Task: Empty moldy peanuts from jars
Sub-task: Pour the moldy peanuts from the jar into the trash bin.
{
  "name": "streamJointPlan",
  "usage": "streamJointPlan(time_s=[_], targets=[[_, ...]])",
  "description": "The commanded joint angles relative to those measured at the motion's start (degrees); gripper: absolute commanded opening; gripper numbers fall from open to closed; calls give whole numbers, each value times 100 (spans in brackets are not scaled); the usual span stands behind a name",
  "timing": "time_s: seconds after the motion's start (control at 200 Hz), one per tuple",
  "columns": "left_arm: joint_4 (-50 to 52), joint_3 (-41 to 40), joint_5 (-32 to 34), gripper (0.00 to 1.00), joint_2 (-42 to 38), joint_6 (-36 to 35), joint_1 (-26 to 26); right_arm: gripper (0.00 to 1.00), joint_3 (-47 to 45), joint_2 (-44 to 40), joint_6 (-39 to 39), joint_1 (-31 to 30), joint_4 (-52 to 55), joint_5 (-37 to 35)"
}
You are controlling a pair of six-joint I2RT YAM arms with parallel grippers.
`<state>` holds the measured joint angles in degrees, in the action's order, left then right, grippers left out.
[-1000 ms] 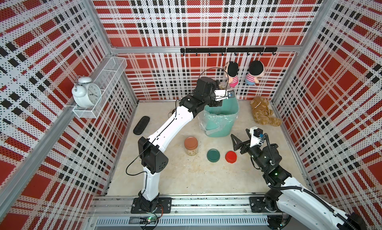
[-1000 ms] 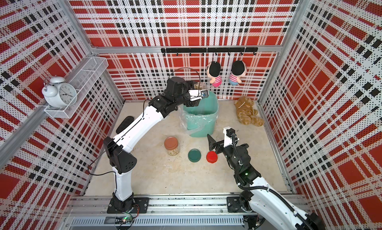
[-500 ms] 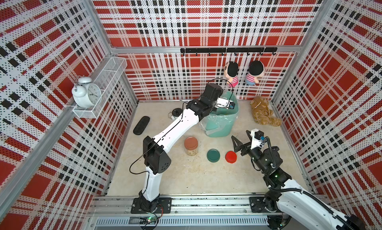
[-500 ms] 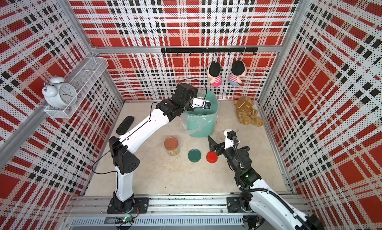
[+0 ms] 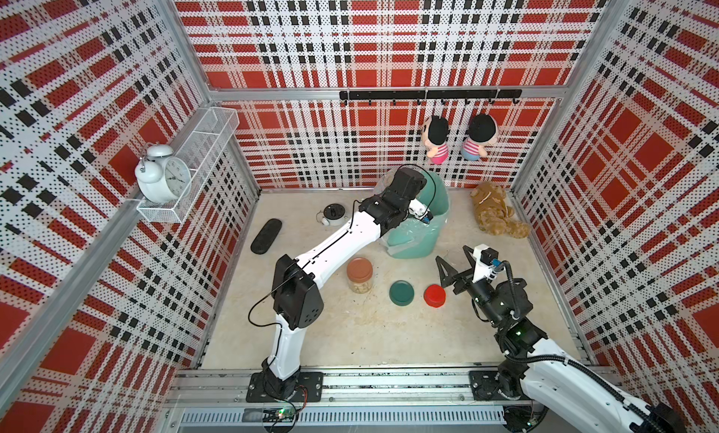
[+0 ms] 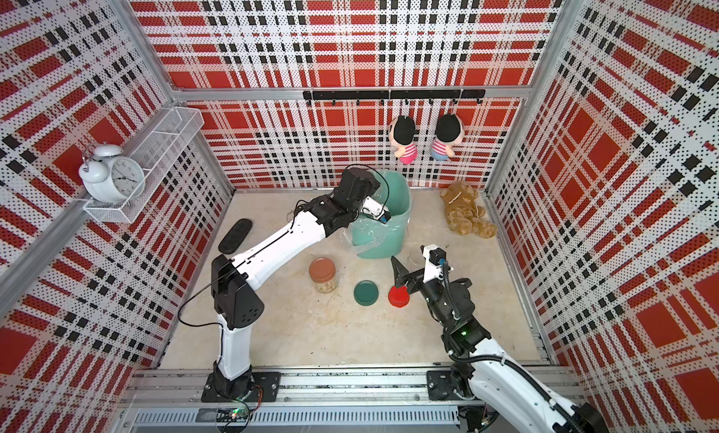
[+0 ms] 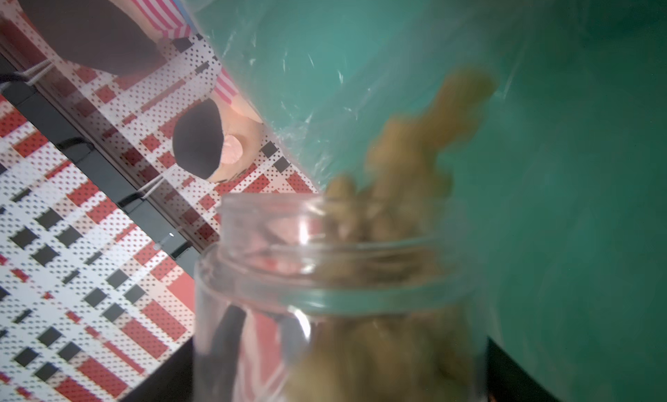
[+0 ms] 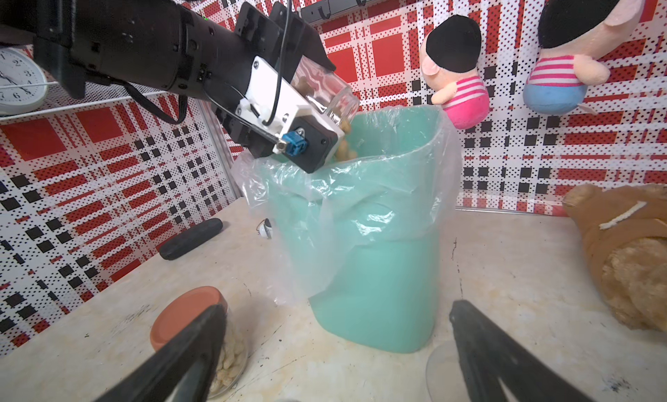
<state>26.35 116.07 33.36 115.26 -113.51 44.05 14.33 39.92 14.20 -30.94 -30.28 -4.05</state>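
Pour step in hand: left end effector [image 8: 314, 79] pinches the open jar [image 7: 325, 274], tipped over the teal bin [image 8: 379, 292]; moldy peanuts [image 7: 415, 158] spill into its liner. Right end effector [image 5: 451, 260] spread wide, empty. Next, probably: drain the jar fully, then unscrew the terracotta-lidded jar [image 5: 360, 273], still full on the bench.

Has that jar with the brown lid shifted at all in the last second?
No. The brown-lidded jar stands at the same spot, same gap to the green lid.

- Both top views look steeply down from high at the front, sharing nearly the whole surface [image 5: 362, 334].
- Left wrist view: very close behind the jar [image 7: 325, 281], facing into the teal bin [image 7: 559, 165].
- Right wrist view: low and near, facing the teal bin [image 8: 375, 292] from outside.
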Motion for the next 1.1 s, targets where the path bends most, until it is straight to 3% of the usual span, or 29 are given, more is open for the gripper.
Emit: streamJointPlan(time_s=[0.0,0.311,0.471,0.576,0.757,0.912,1.092], targets=[[-893,94,332,0,-116,-870,78,100,-100,-37,28,61,-267,19],[-1311,-18,175,0,-194,-1568,101,100,-192,-46,57,117,-434,80],[-1345,-551,53,0,-365,-1628,70,100,-238,-37,123,145,-524,92],[-1489,-299,232,0,-331,-1595,76,100,-244,-35,153,158,-532,107],[-1370,-487,-27,0,-322,-1627,-63,100,-281,-7,206,164,-636,92],[-1753,-72,-91,0,-298,-1499,-20,100,-251,-37,187,171,-561,85],[-1499,216,-296,0,-243,-1183,-75,100,-284,92,252,176,-713,110]])
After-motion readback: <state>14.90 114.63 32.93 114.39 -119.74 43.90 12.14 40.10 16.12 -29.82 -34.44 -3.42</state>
